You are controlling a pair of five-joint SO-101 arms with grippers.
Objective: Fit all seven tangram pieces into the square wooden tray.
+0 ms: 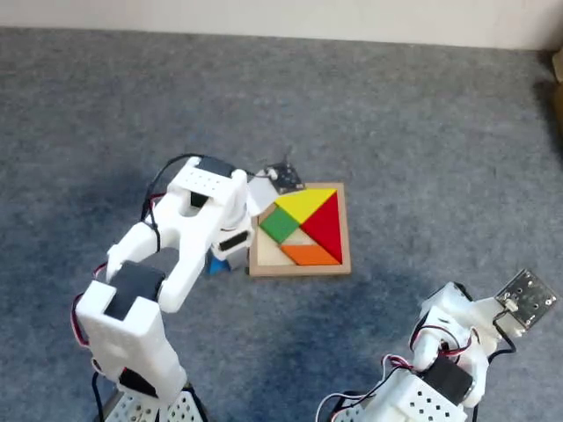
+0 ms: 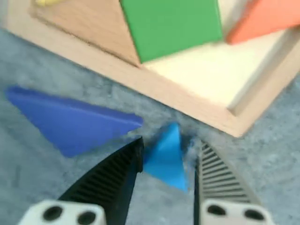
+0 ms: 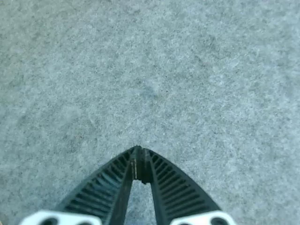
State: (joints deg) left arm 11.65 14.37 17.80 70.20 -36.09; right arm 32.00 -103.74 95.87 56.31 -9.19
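Tray (image 1: 299, 270): square and wooden, flat on the grey carpet (image 3: 187, 70) about mid-scene, just right of the left arm.
Pieces in tray: yellow triangle (image 1: 303, 202) along the far side, red triangle (image 1: 327, 224) on the right, green square (image 1: 279, 224) on the left, orange piece (image 1: 310, 254) along the near side. Bare wood shows between them and in the near-left corner.
Pieces outside: light blue triangle (image 2: 166, 159) and dark blue triangle (image 2: 70, 124), both on the carpet just left of the tray's near-left corner, close together.
Left gripper (image 2: 168, 145): low over the carpet beside the tray's rim, one finger on each side of the light blue triangle, not gripping it yet.
Right gripper (image 3: 140, 152): at the near right, well apart from the tray, over bare carpet. Its fingers are pressed together at the tips and hold nothing.
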